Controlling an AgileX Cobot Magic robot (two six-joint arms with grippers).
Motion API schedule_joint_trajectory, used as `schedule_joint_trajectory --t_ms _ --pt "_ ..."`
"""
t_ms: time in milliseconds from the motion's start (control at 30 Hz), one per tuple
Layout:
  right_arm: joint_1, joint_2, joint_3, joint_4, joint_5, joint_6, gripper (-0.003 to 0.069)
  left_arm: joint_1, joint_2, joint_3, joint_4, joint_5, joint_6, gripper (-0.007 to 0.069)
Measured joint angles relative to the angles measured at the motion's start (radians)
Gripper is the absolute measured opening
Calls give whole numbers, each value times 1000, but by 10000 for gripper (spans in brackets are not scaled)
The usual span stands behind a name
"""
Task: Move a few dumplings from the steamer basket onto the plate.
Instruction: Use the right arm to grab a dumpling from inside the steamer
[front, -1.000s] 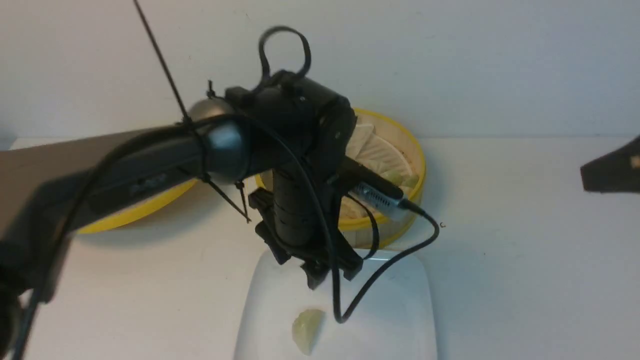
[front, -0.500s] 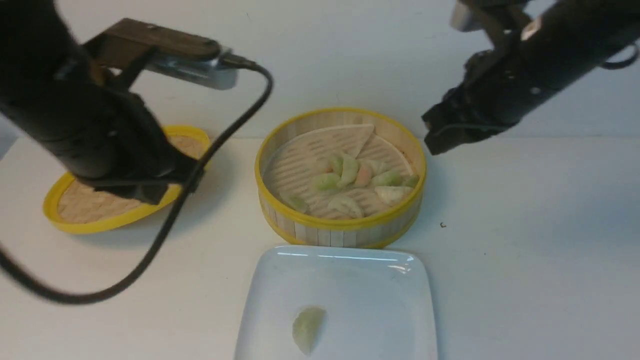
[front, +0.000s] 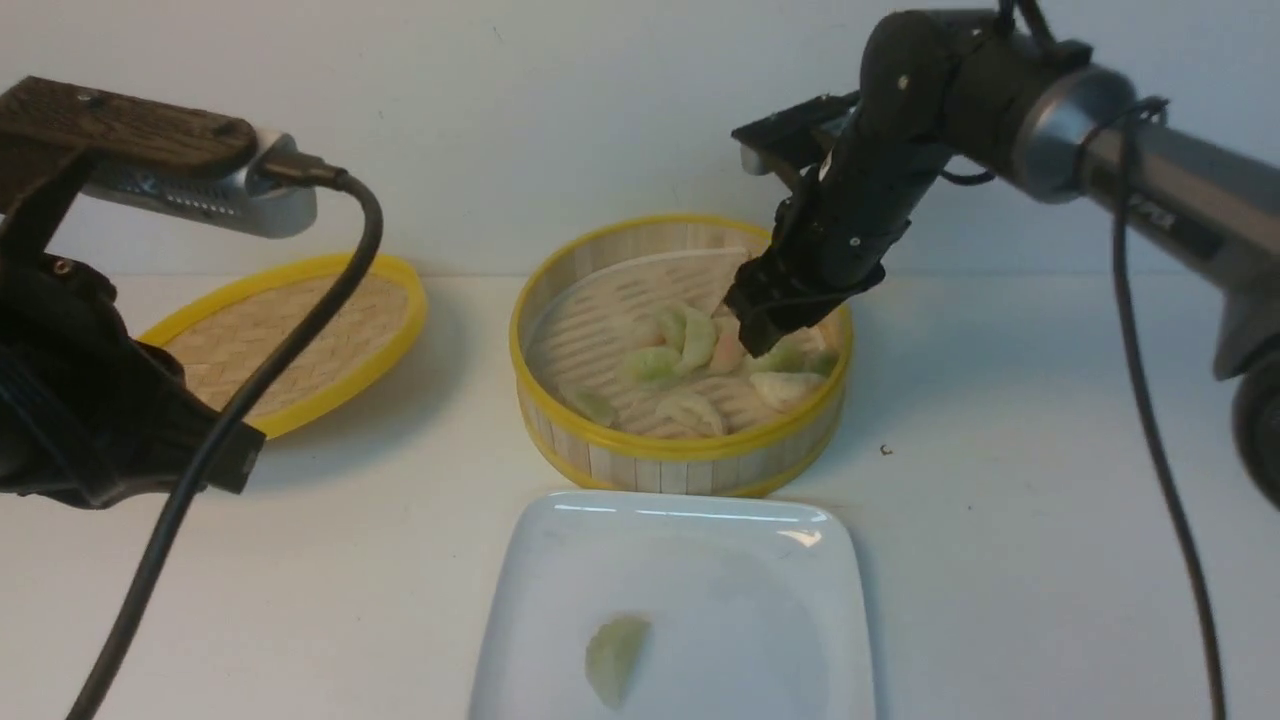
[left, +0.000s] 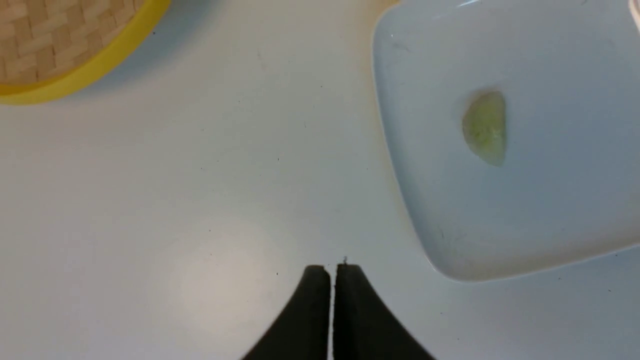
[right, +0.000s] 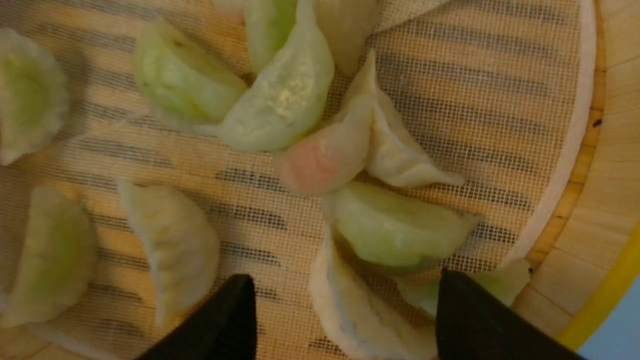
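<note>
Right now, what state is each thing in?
Basket: uncovered, dumplings inside.
Lid: off, on the table left of the basket.
Plate: holds one green dumpling.
Left gripper: shut, empty, above the table.
Right gripper: open, empty, just over the basket's dumplings.

Counter (front: 1000, 520), lower right of front frame: bare, open passage. Plate (front: 700, 560): free except one dumpling (front: 616, 655) at lower left. Steamer basket (front: 680, 465): right gripper (front: 757, 338) occupies its right half; dumplings (front: 690, 345) clustered centre; liner (front: 580, 330) at left holds a dumpling near the rim. Left arm (front: 90, 420) blocks frame's left, before the lid (front: 290, 340).
</note>
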Motion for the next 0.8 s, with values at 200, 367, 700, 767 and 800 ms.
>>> schedule_joint_trajectory --t_ms 200,367,700,767,800 --pt "29 64 -32 -87 11 -3 458 0 -4 1 0 0 0 -6" --pt "34 76 -37 -102 11 -3 459 0 -4 1 0 0 0 -6" --pt "38 93 -48 -130 -3 57 326 0 -4 1 0 0 0 -6" --pt "44 93 -49 -161 -4 97 217 0 -4 1 0 0 0 -6" --pt "45 93 -49 -167 -4 106 183 0 -4 1 0 0 0 -6"
